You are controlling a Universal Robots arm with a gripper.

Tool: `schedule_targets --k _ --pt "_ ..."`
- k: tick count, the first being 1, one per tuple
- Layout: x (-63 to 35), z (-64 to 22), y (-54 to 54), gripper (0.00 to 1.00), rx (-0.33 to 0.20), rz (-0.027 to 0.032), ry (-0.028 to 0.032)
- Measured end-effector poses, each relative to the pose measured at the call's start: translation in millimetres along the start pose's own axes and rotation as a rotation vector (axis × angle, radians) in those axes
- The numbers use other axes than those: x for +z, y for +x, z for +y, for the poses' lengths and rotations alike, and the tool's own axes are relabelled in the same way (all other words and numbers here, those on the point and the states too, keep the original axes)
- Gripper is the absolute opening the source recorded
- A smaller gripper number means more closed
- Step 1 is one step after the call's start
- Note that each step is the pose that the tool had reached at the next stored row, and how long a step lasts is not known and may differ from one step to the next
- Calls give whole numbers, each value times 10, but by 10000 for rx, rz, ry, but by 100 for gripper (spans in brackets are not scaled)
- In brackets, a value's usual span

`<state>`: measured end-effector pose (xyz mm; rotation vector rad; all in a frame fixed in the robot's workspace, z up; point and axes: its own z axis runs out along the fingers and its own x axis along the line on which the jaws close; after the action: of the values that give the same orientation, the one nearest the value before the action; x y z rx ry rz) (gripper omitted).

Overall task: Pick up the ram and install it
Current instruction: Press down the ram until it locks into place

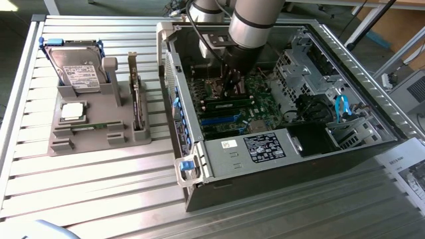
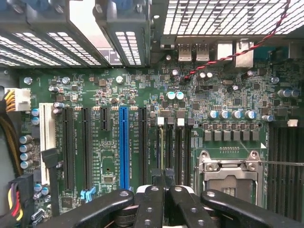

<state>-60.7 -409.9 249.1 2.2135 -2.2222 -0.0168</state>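
**Q:** What surrounds the tool, and what stands close to it?

**A:** The gripper [image 1: 232, 88] reaches down into an open steel computer case [image 1: 345, 55], hemmed in by the case wall, a drive cage and the power supply [image 1: 264, 147]. A blue cable [image 1: 342, 107] curls to the exterior view's right. Outside the case, a grey moulded holder [image 1: 59, 134] on the slatted metal table [image 1: 99, 189] carries a hard drive [image 1: 76, 69], a square silver-topped processor [image 1: 71, 110] and an upright expansion card [image 1: 136, 97].

**Q:** Where is the ram, and is it gripped?

**A:** The ram [image 1: 226, 105], a narrow dark-green stick, lies across the motherboard [image 1: 265, 107] just below the fingertips, apparently in a slot. The black fingers [image 2: 153, 199] are drawn fully together. Whether they touch the stick cannot be told.

**Q:** What is obscured?

**A:** In the wrist view the gripper [image 2: 164, 175] covers the near ends of the memory slots [image 2: 178, 142]. Beside them sit a metal-framed processor socket [image 2: 228, 175], a blue slot [image 2: 124, 147] and a twisted red-black wire [image 2: 237, 52].
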Motion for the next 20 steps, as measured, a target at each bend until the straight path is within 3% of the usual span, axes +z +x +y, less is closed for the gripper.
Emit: schedule_targets --k 6,20 --pt "0 7 0 10 2 0 0" --pt "3 234 1 10 0 -1 1"
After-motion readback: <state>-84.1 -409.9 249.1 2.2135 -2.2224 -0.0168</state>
